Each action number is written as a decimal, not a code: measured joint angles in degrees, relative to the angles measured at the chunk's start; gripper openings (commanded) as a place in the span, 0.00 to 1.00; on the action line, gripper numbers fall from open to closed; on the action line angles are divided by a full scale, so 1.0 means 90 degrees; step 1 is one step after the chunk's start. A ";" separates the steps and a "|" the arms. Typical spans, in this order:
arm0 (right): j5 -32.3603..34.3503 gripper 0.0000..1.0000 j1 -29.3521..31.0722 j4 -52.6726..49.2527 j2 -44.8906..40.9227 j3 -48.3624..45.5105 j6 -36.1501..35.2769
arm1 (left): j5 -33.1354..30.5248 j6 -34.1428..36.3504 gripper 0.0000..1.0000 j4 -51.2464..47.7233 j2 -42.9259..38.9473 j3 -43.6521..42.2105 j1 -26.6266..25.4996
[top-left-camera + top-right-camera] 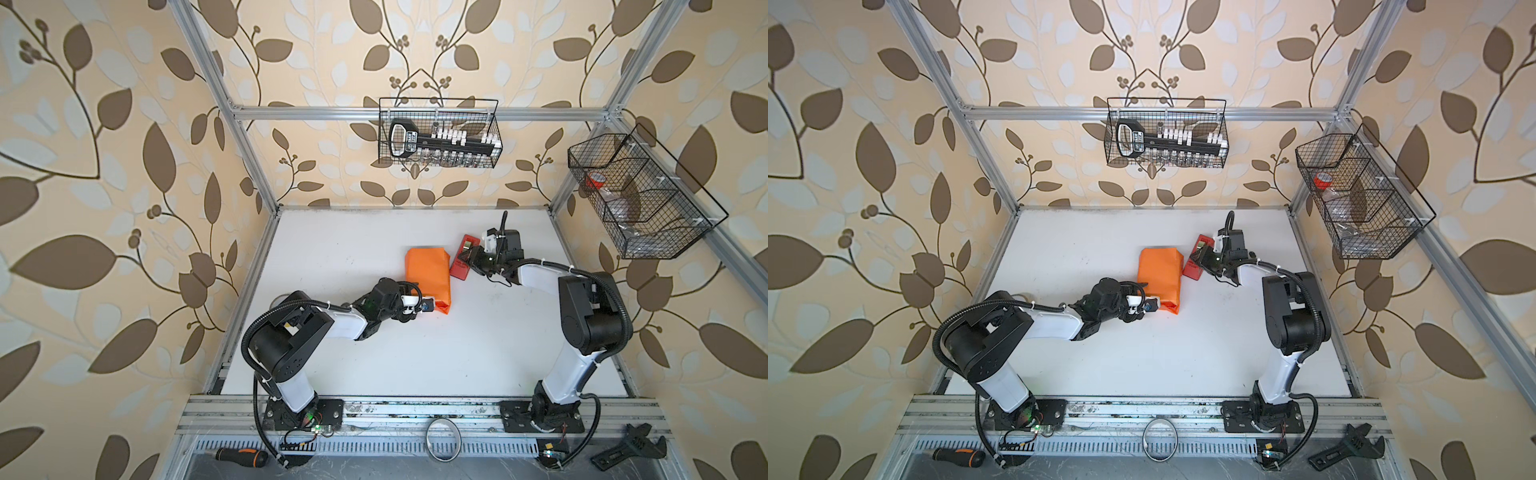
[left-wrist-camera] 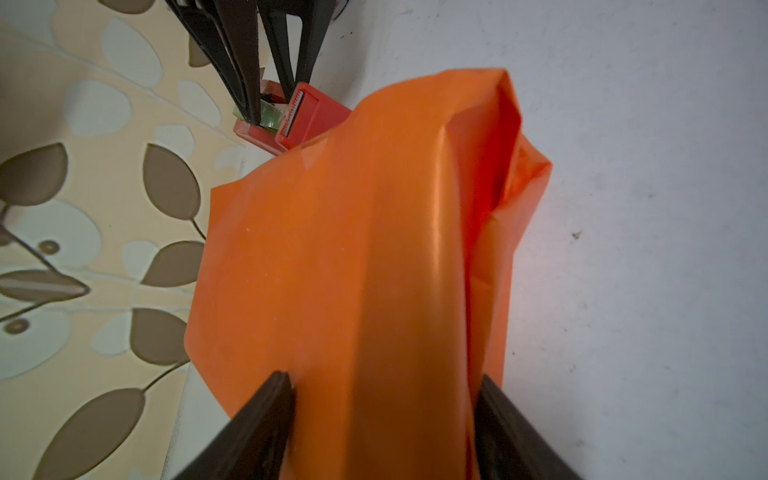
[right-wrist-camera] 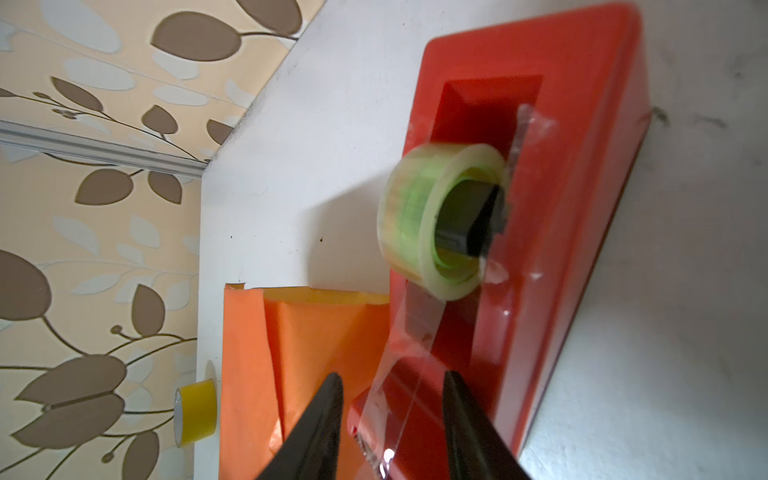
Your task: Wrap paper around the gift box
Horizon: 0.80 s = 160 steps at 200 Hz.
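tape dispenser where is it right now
In a top view the red tape dispenser lies right of centre on the table, beside the orange paper, under the right end effector.

In both top views you are looking at the glossy orange paper sheet (image 1: 428, 274) lying folded into a bundle at the centre of the flat white tabletop (image 1: 436, 357). The red plastic tape dispenser (image 1: 459, 270) is sitting just right of it, carrying the clear tape roll (image 3: 415, 216). The black wire tool basket (image 1: 438, 99) is hanging at upper centre, the black wire divided basket (image 1: 681, 169) at upper right.
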 measured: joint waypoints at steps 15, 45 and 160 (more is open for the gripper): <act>-0.0058 0.33 0.0000 0.0090 0.0046 0.0000 0.0121 | 0.0000 0.0000 0.67 -0.0007 0.0000 0.0007 0.0000; -0.0090 0.27 -0.0007 0.0253 0.0095 -0.0015 0.0401 | 0.0000 0.0000 0.67 -0.0017 0.0000 0.0012 0.0000; -0.0306 0.07 -0.0114 0.1258 0.0131 -0.0447 0.1433 | 0.0000 0.0000 0.67 -0.0032 -0.0002 0.0017 0.0000</act>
